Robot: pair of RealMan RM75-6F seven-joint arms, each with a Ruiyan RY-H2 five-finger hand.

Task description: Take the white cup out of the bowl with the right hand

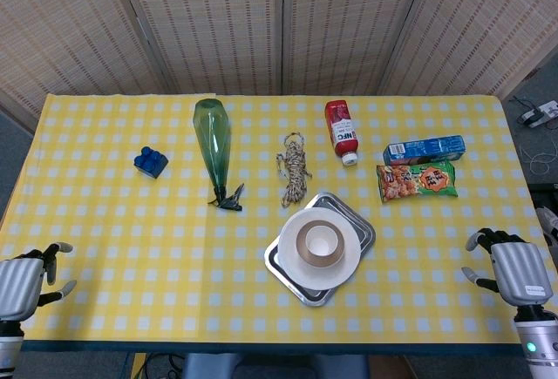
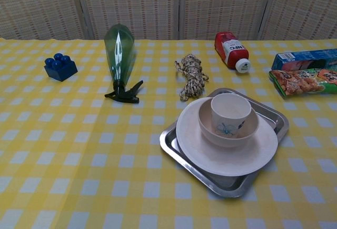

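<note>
A white cup (image 2: 230, 114) with a blue mark stands upright inside a cream bowl (image 2: 208, 126). The bowl sits on a white plate (image 2: 210, 152), and the plate lies on a metal tray (image 2: 176, 143). From the head view the cup (image 1: 321, 242) and bowl (image 1: 302, 241) are near the table's front centre. My right hand (image 1: 510, 267) hovers over the front right edge, well to the right of the tray, fingers apart and holding nothing. At the front left edge, my left hand (image 1: 30, 279) is likewise open and empty. Neither hand shows in the chest view.
A green spray bottle (image 1: 214, 144) lies behind the tray to the left, a coiled rope (image 1: 295, 170) just to its right. A red bottle (image 1: 342, 131), a blue box (image 1: 425, 149) and a snack bag (image 1: 417, 181) lie at the back right. A blue brick (image 1: 151, 162) sits far left.
</note>
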